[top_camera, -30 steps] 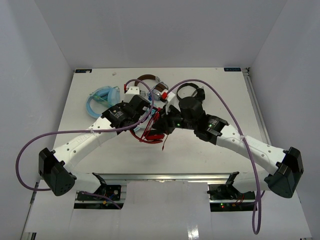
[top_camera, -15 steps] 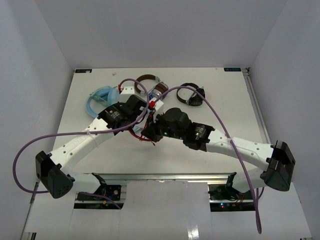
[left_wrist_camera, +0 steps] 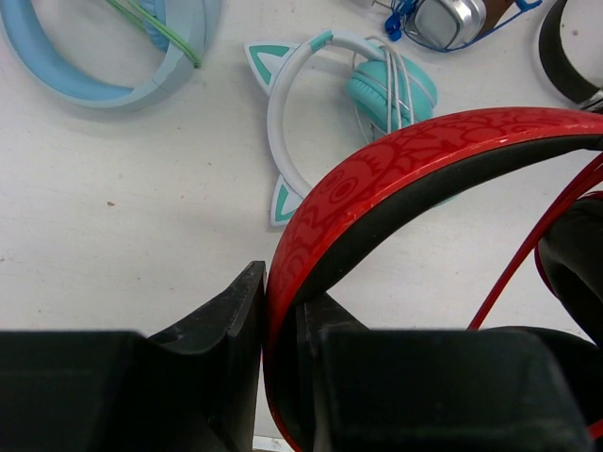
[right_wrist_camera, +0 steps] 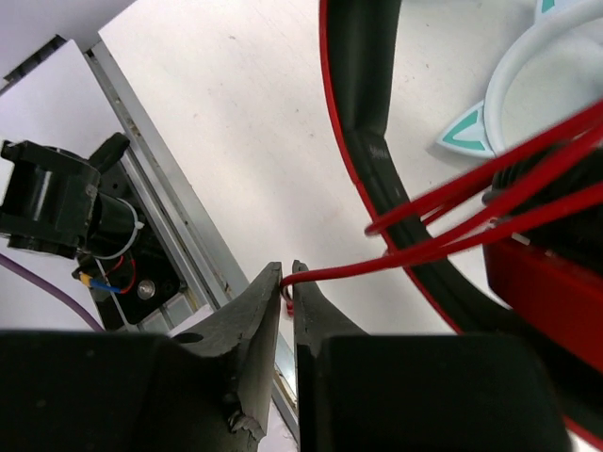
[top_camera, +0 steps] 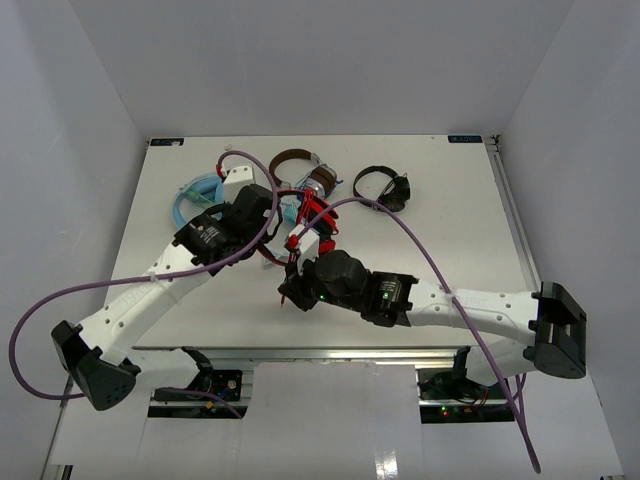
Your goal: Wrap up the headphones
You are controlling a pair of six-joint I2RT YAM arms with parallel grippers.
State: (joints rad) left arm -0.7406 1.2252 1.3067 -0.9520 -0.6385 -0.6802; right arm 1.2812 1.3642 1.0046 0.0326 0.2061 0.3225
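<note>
Left wrist: one pair of red headphones (left_wrist_camera: 405,155), four other headsets (left_wrist_camera: 377,94).

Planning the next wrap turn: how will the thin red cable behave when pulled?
Probably floppy: the red cable runs straight only where the right gripper pinches it. Thin and smooth-looking, it may slip out. The headband, clamped by the left gripper, looks stiff.

Headphones (top_camera: 318,212) partly hidden beneath left arm (top_camera: 215,235) and right arm (top_camera: 350,285) overhead.
</note>
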